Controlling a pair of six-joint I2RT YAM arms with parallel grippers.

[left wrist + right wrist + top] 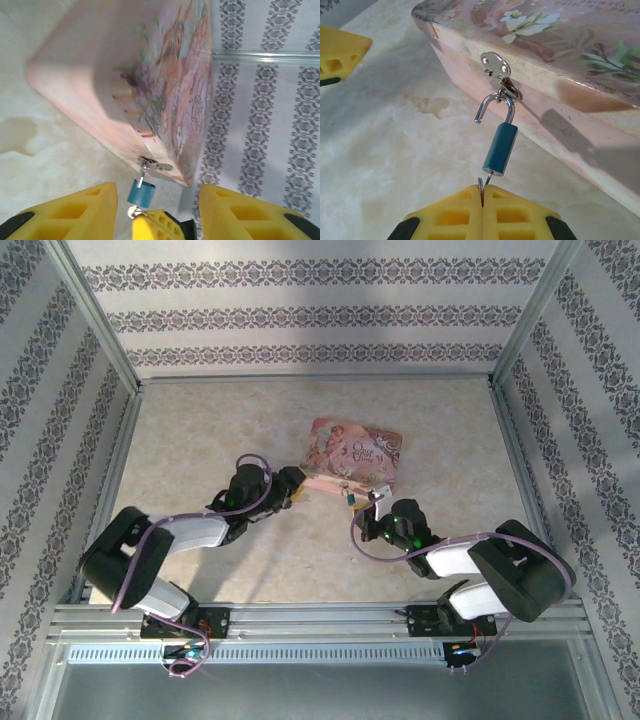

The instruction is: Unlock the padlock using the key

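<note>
The small teal padlock [500,149] hangs by its silver shackle [496,106] from the hasp [496,65] on the pink tin's [555,45] front wall. One shackle end stands free of the body. The key [488,179] sits in the padlock's bottom, and my right gripper [483,192] is shut on the key and its ring. In the left wrist view the padlock [141,193] hangs below the tin [125,75], in front of my open left gripper [159,200], which holds nothing. From above, the padlock [352,496] lies between left gripper [292,484] and right gripper [378,496].
The pink tin [355,450] lies on the beige tabletop [230,430] near the middle. Patterned walls and metal frame posts [515,350] enclose the workspace. The right gripper's yellow finger [152,227] shows beyond the gap between the left gripper's fingers in the left wrist view.
</note>
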